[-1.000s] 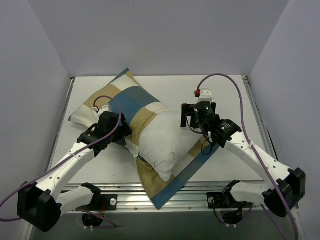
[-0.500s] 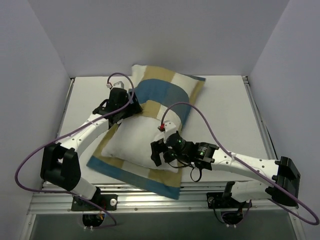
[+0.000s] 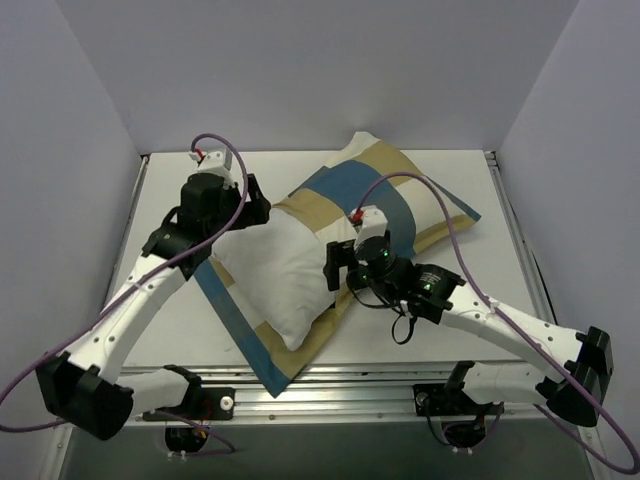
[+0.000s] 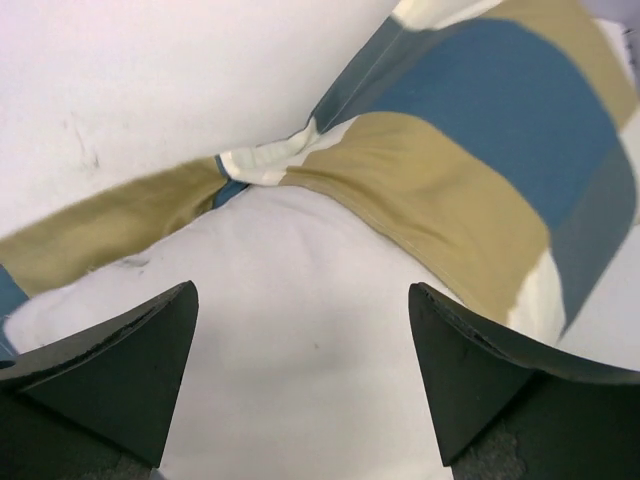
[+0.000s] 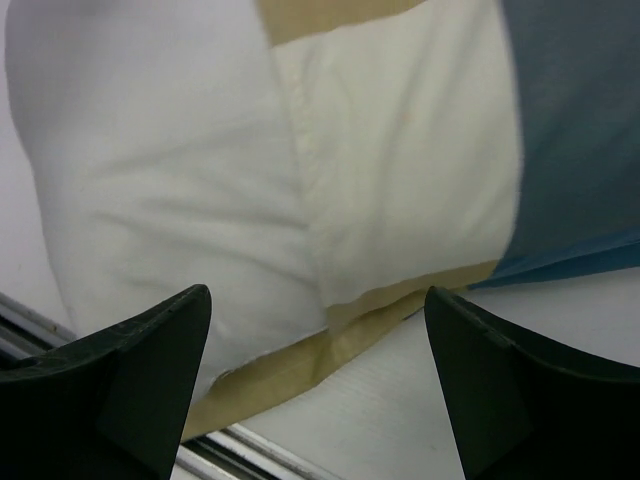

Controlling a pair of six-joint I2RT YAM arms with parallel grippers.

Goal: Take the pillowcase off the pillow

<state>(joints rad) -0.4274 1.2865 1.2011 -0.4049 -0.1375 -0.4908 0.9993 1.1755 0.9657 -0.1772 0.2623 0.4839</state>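
The white pillow lies mid-table with its near half bare. The blue, tan and cream checked pillowcase covers its far right half and trails under it to the front edge. My left gripper is open over the pillow's far left end; its wrist view shows the pillow between the fingers and the pillowcase beyond. My right gripper is open at the pillow's right side; its wrist view shows the pillow and the pillowcase's cream and blue blocks.
White walls stand close on three sides. A metal rail runs along the table's near edge, also seen in the right wrist view. The pillowcase's blue edge hangs toward that rail.
The pillow and pillowcase have turned, the covered end now pointing far right. My left gripper moved up and back; my right gripper moved up toward the pillow's right side.
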